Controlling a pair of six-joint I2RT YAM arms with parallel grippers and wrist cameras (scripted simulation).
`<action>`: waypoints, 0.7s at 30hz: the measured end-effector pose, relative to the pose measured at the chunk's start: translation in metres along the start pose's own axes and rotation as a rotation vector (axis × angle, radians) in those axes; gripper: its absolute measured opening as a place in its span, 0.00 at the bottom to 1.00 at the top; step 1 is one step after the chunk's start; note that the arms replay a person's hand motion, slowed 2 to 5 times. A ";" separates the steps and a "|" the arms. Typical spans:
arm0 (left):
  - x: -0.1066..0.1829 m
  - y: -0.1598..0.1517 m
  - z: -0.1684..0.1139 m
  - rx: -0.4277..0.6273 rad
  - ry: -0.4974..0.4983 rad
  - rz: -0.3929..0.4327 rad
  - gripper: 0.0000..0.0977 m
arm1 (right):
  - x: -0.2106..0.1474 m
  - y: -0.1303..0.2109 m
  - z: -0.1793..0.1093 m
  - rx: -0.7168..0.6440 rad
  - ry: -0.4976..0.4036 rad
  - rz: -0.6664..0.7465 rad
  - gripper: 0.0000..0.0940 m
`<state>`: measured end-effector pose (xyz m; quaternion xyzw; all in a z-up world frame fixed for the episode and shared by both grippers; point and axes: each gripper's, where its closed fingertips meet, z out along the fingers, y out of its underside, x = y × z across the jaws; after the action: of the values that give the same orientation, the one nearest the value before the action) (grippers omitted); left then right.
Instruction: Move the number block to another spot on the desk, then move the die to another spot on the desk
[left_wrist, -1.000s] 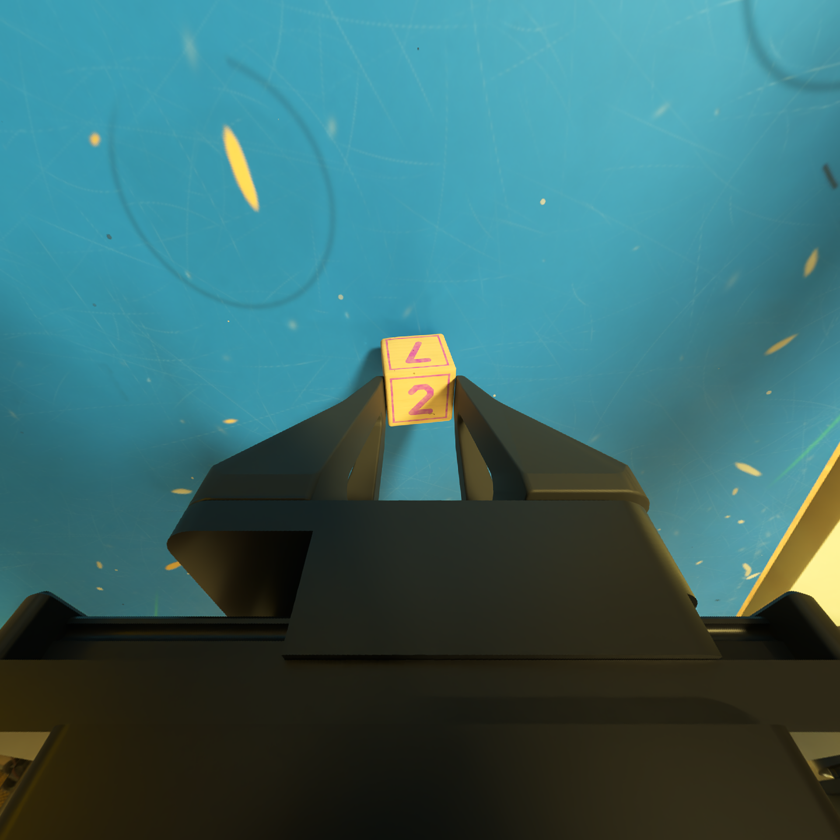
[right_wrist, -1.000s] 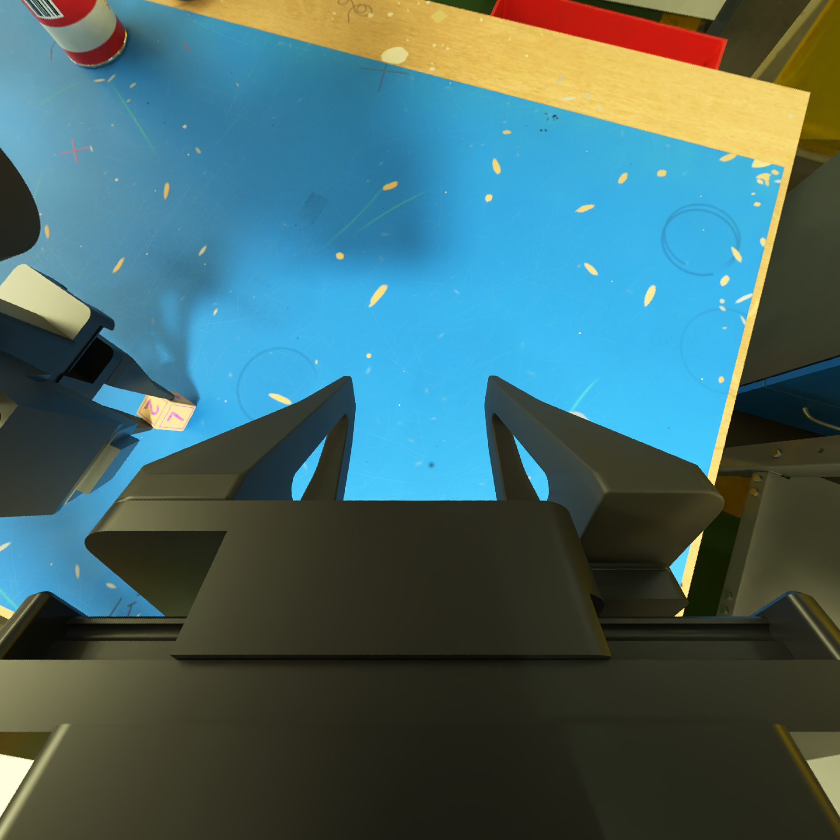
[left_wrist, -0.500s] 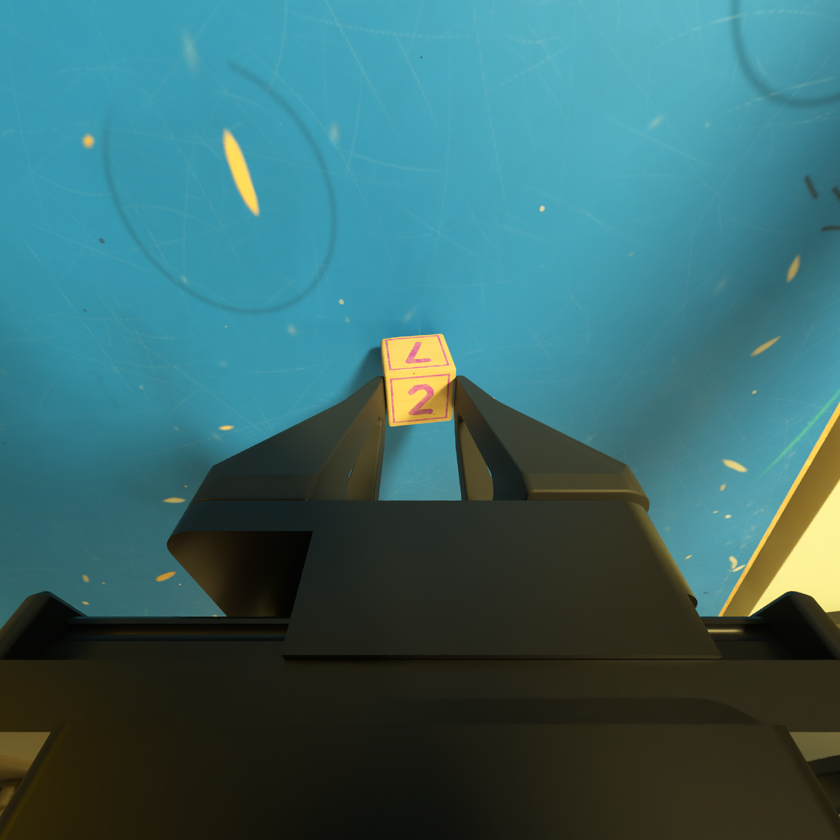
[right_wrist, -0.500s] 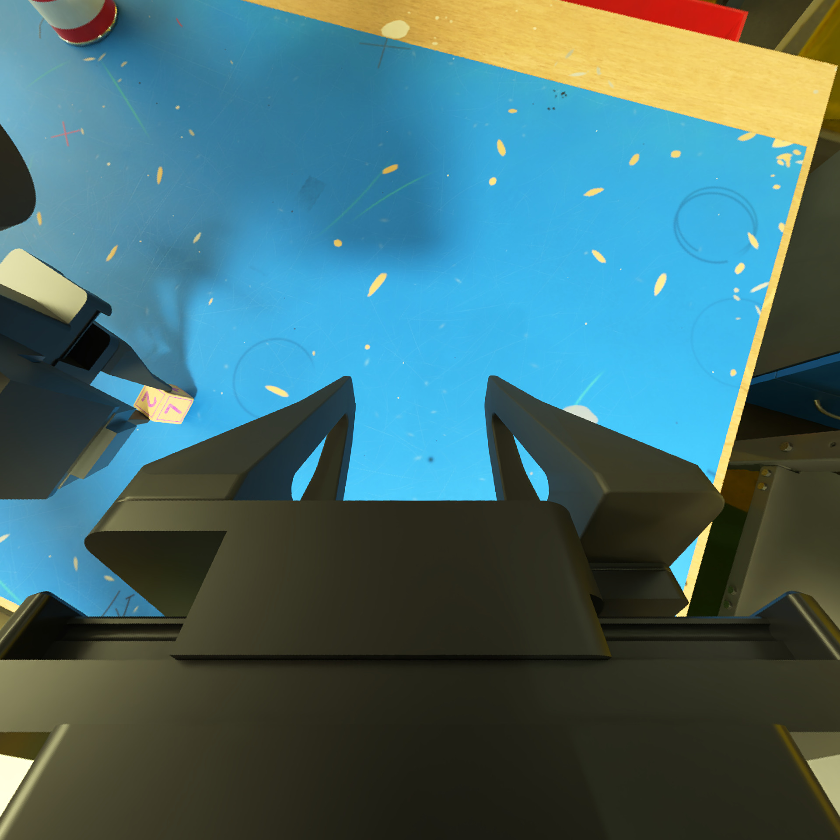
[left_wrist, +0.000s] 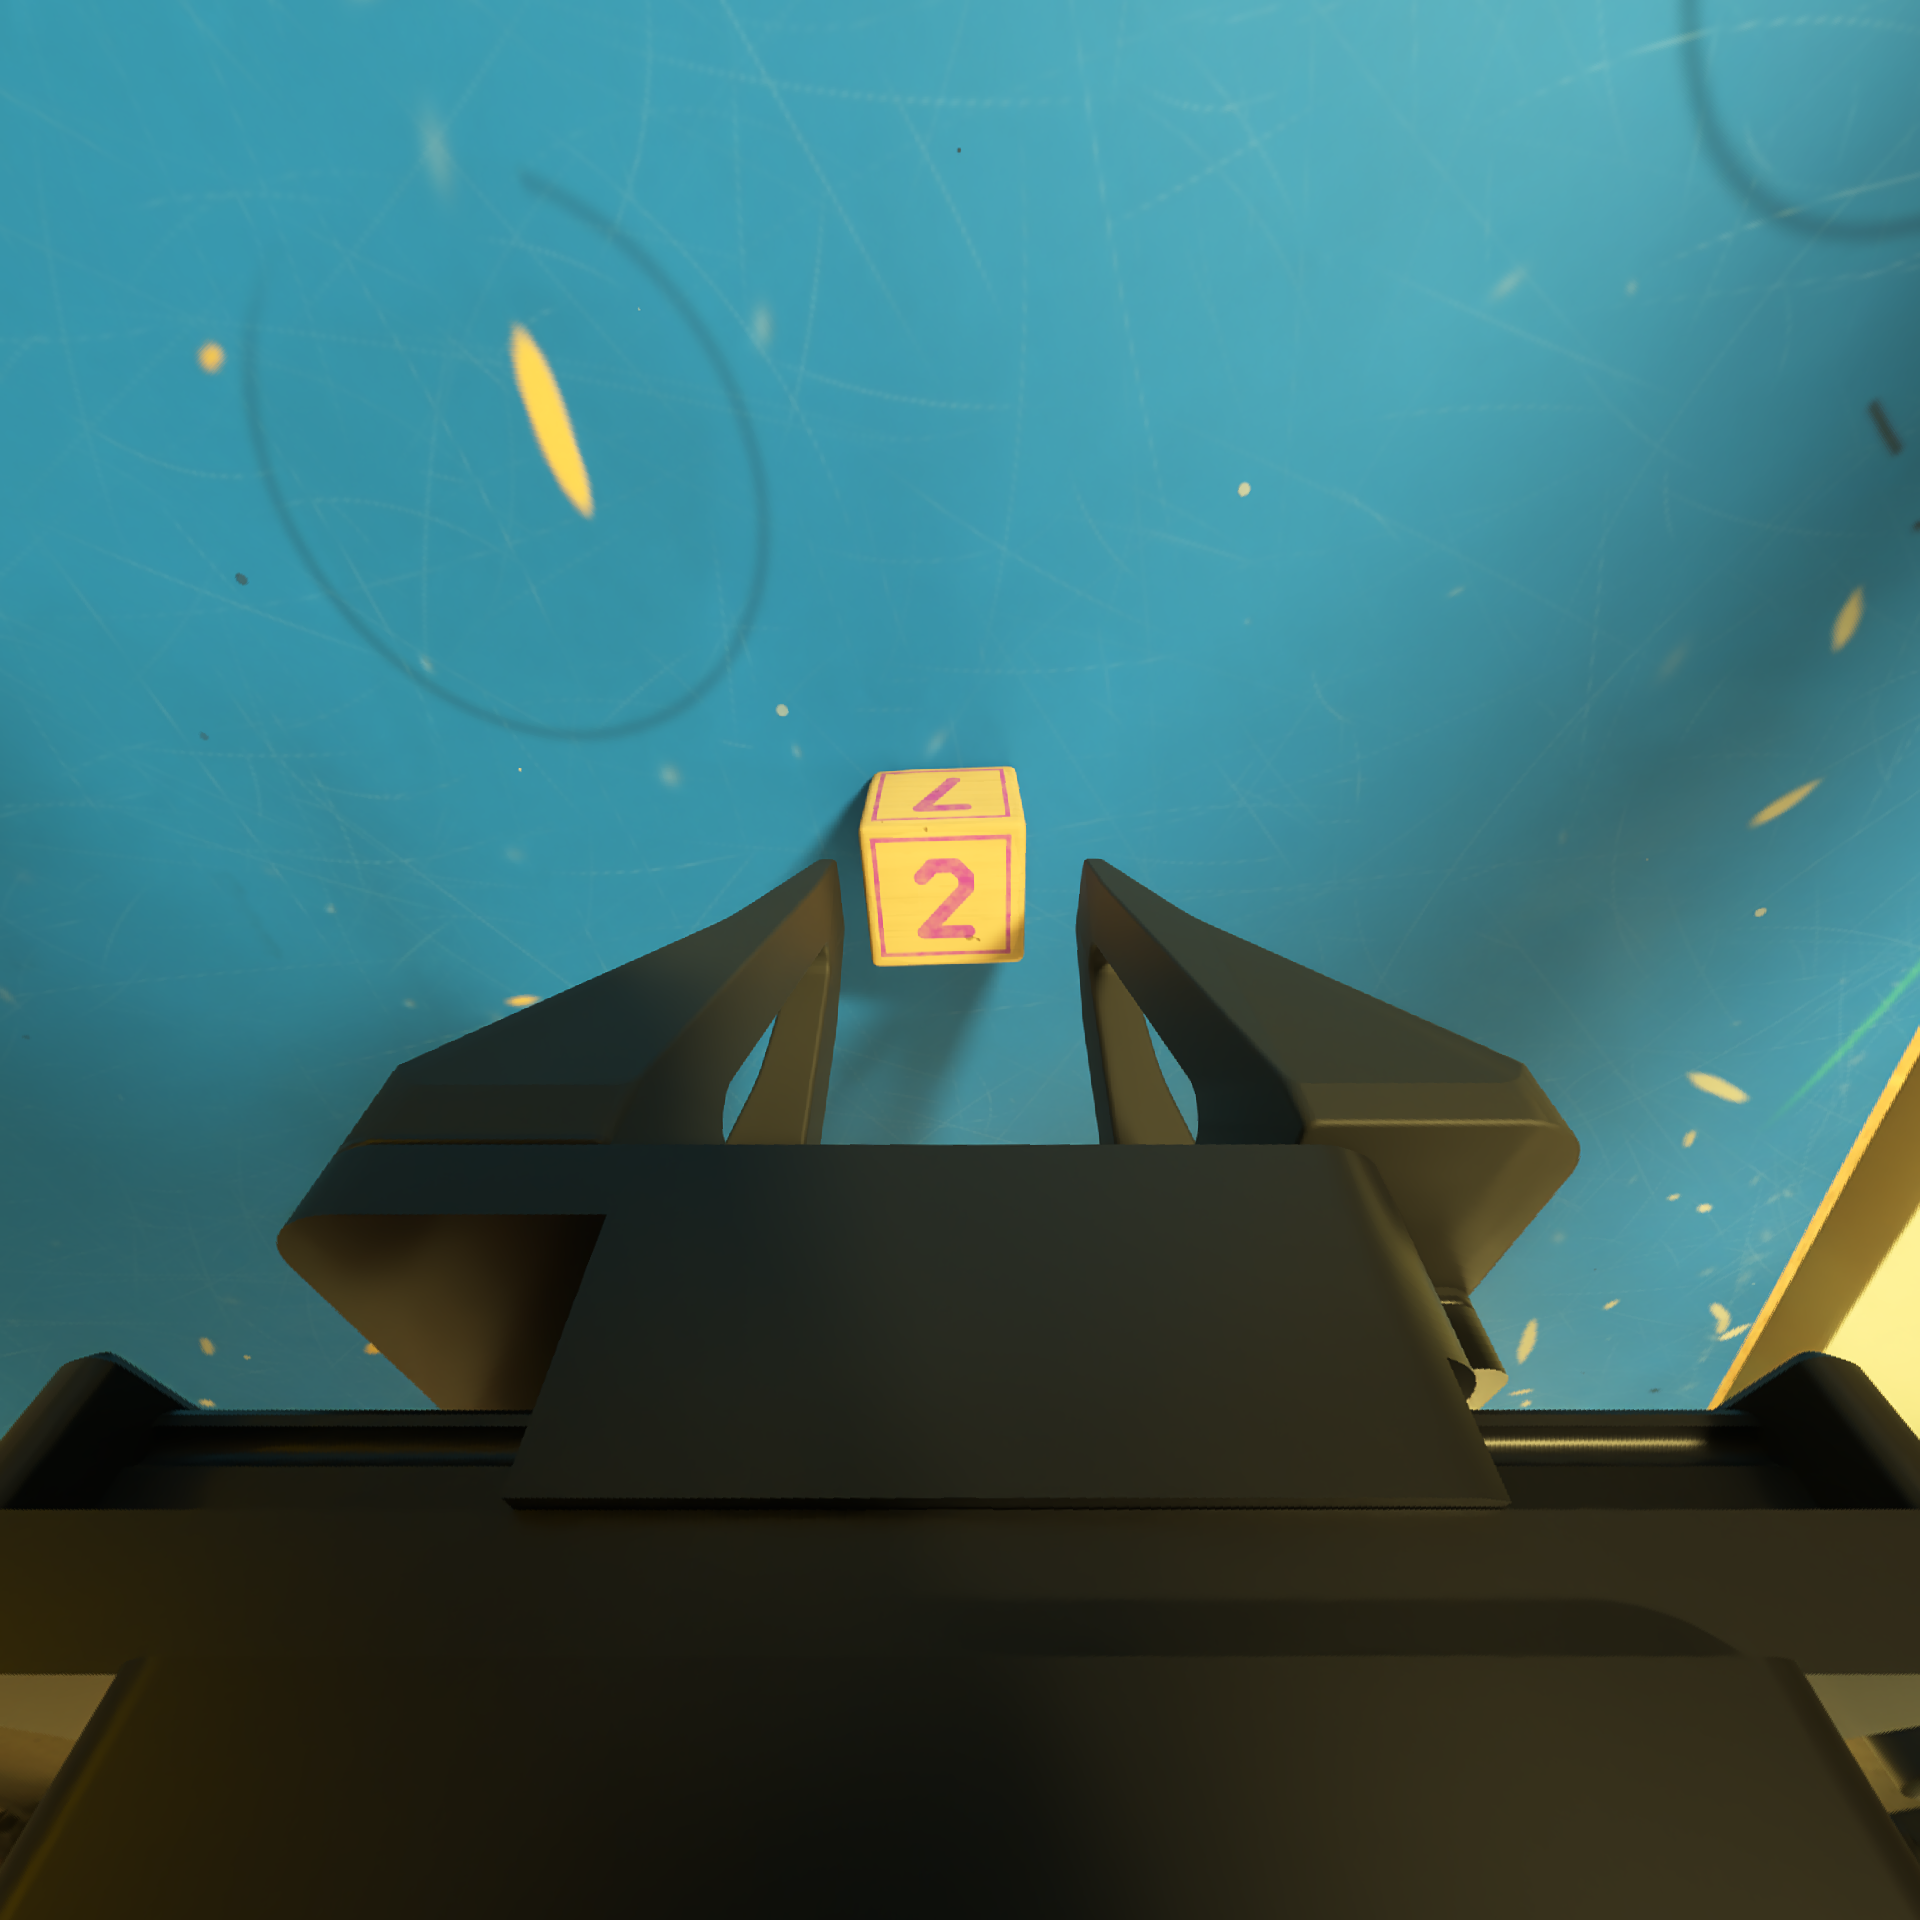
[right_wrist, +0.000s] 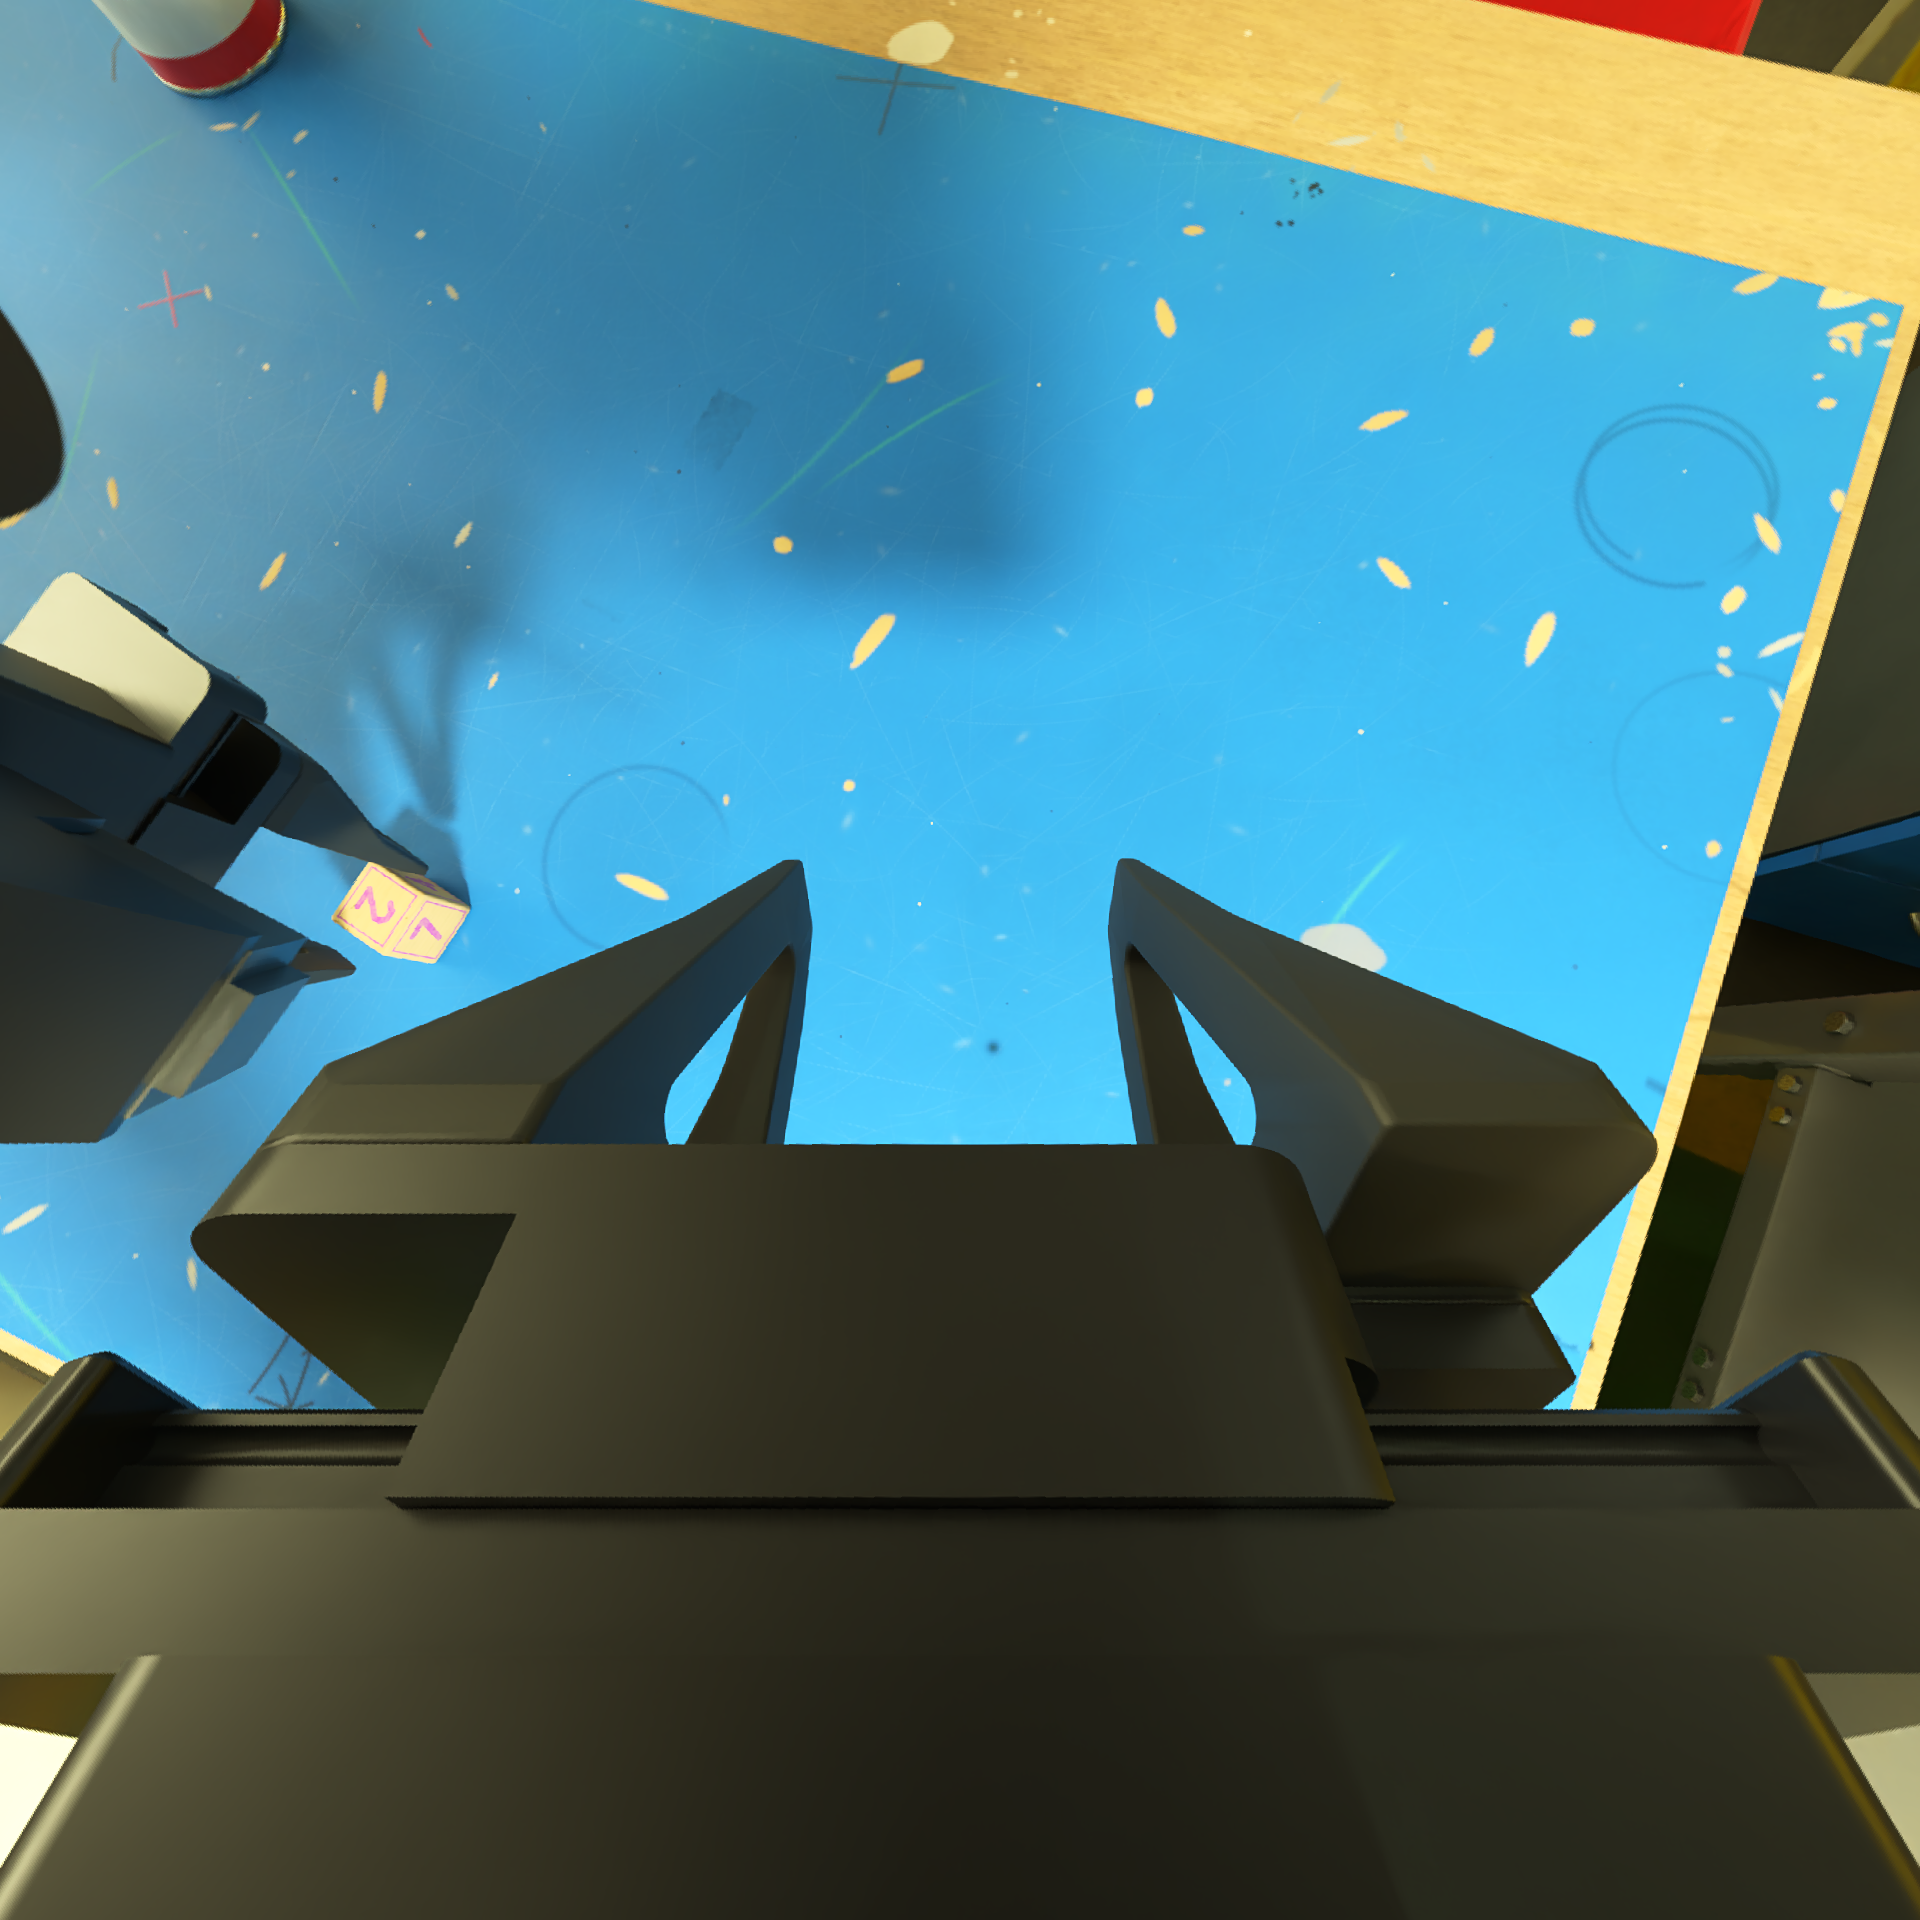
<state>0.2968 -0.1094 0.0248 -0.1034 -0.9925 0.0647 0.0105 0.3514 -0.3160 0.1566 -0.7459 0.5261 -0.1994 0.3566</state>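
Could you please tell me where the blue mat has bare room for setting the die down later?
Bare mat spans from the block to the wooden edge on the right. It is crowded only around the left gripper and the can.

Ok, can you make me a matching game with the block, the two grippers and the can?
Things:
1. number block
2. left gripper
3. right gripper
4. red and white can

States:
A. far corner of the blue mat
B. open, block between its fingers, not touching
C. yellow with pink marks
D. open over bare mat

Pairs: 1-C, 2-B, 3-D, 4-A
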 end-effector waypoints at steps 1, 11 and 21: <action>0.000 0.000 -0.001 0.005 -0.006 0.003 0.39 | 0.000 0.000 0.000 0.001 -0.001 0.001 0.52; 0.002 -0.004 -0.059 0.187 -0.125 0.015 0.34 | 0.002 -0.001 -0.003 0.017 -0.016 0.014 0.52; 0.001 0.024 -0.157 0.475 -0.403 -0.037 0.36 | 0.003 -0.002 -0.007 0.042 -0.039 0.033 0.52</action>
<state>0.3060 -0.0657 0.1776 -0.0649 -0.9335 0.3137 -0.1614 0.3495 -0.3207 0.1627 -0.7330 0.5271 -0.1899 0.3857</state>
